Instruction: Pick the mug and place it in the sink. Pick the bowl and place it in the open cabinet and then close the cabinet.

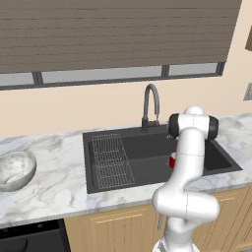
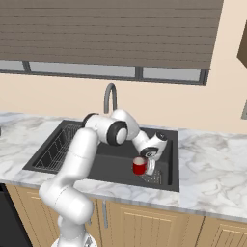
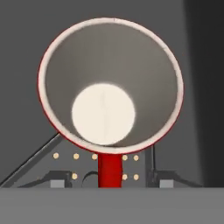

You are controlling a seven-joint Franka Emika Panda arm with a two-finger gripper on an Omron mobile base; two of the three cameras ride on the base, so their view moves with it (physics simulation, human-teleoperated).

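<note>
The red mug [image 3: 109,83] with its white inside stands upright in the black sink [image 2: 108,161], over the drain grate [image 2: 154,179]. My gripper [image 3: 111,180] hangs right above it, open, with the mug's red handle [image 3: 109,168] between the spread fingertips and not touching them. From the right base view the gripper [image 2: 148,166] sits beside the mug [image 2: 139,166]. From the left, the arm hides all but a red sliver of the mug [image 1: 172,161]. The grey-white marbled bowl [image 1: 15,170] rests on the counter far left of the sink [image 1: 147,165]. Of the cabinet I see just a wooden corner [image 2: 242,48].
A wire grid rack [image 1: 112,160] lies in the sink's left half. The dark curved faucet [image 1: 150,106] rises behind the basin. Marble counter [image 1: 54,177] runs on both sides, with wooden under-counter cupboards [image 2: 144,222] below. A window with brown blinds [image 1: 113,34] spans the wall.
</note>
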